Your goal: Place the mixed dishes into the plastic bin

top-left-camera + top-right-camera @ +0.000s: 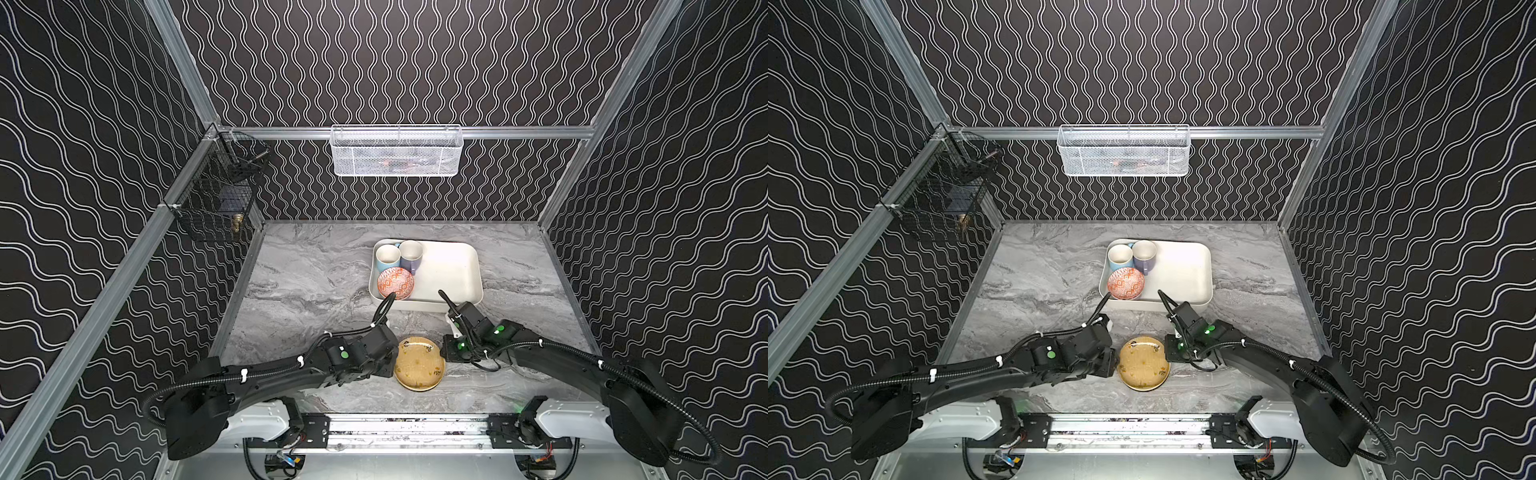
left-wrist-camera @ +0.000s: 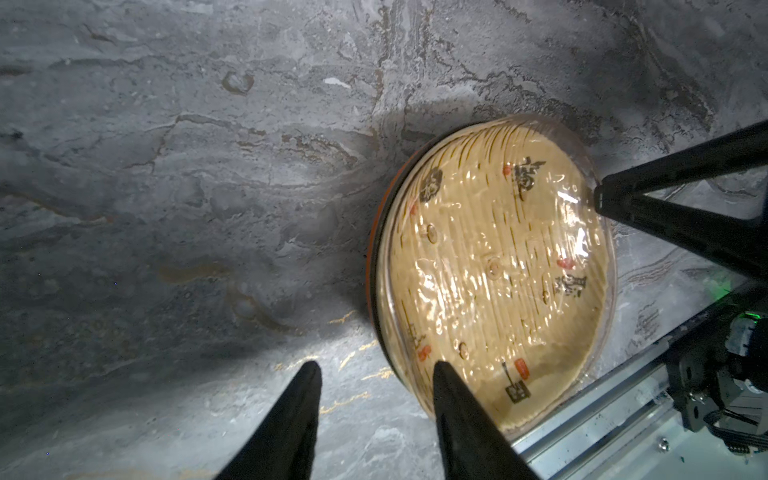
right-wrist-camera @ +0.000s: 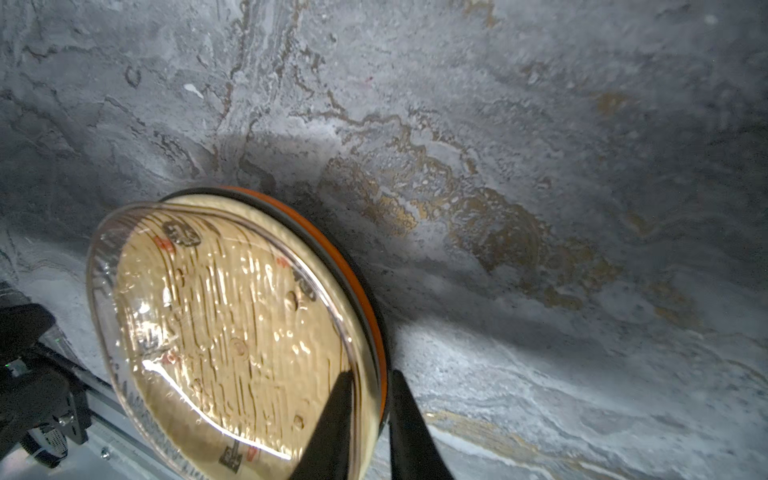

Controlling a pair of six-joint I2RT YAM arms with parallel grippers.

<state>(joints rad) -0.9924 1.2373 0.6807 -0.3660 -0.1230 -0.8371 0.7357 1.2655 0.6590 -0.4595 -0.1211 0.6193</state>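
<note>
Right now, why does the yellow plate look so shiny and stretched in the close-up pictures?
Left wrist view: rippled glare covers the plate, stretched oval by the wide lens. Right wrist view: one bright streak crosses it, shadow beside. In both top views it looks round, barely shiny.

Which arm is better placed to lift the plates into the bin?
Right: the right gripper pinches the plates at the rim, and the bare half of the bin lies on its side. The left gripper stands open.

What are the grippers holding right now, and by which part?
The right gripper pinches the plate stack at its rim. The left gripper straddles the opposite rim, jaws apart, not yet gripping.
</note>
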